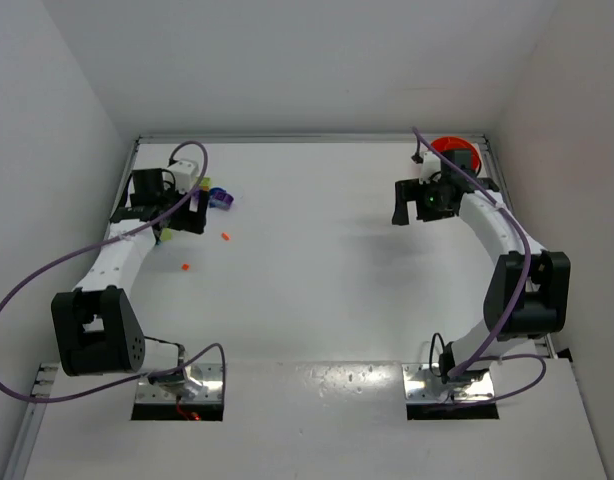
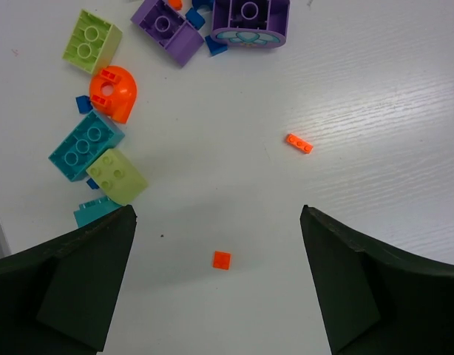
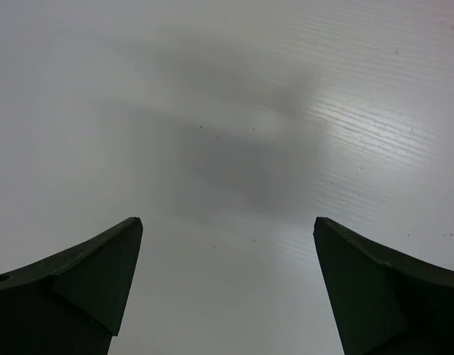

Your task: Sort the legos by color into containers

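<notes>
From above, the left gripper (image 1: 192, 218) sits at the far left of the table (image 1: 317, 260), beside a small heap of bricks (image 1: 209, 192). Two orange specks (image 1: 225, 236) lie on the bare surface close by. The right gripper (image 1: 402, 203) hangs at the far right, just in front of the orange bowl (image 1: 455, 155) in the back corner, which shows in no other view. The left wrist camera makes the heap readable: a yellow-green brick (image 2: 92, 41), a purple brick (image 2: 168, 26), a rounded purple piece (image 2: 250, 18) cut off by the top edge, an orange arched brick (image 2: 114, 90), a teal brick (image 2: 85, 144), a pale green brick (image 2: 117, 176) and blue chips (image 2: 83, 103). Its fingers (image 2: 86, 281) stand fully apart and grip nothing. A tiny orange square brick (image 2: 222, 259) lies on the table between them, and a small orange plate (image 2: 299, 143) lies apart to the right. The right wrist camera shows only bare table, its fingers (image 3: 72, 288) spread wide and holding nothing.
</notes>
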